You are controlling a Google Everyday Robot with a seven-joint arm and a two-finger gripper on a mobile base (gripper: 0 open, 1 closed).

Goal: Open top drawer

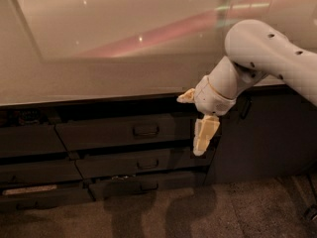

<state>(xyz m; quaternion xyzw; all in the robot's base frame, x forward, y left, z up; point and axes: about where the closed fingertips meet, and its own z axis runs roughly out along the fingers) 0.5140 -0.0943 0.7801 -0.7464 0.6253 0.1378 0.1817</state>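
Observation:
The top drawer [109,133] is a wide dark front just under the counter edge, with a small loop handle [146,130] at its centre. A dark gap runs above it, and I cannot tell whether it stands slightly ajar. My gripper [205,135] is cream coloured and hangs pointing down from the white wrist. It sits in front of the drawer's right end, to the right of the handle and about level with it, not touching the handle.
A pale glossy countertop [99,68] overhangs the drawers. Two shallower drawers [133,163] with similar handles lie below the top one. More dark fronts [29,143] are at the left, a dark cabinet panel [267,138] at the right, and carpet [198,212] below.

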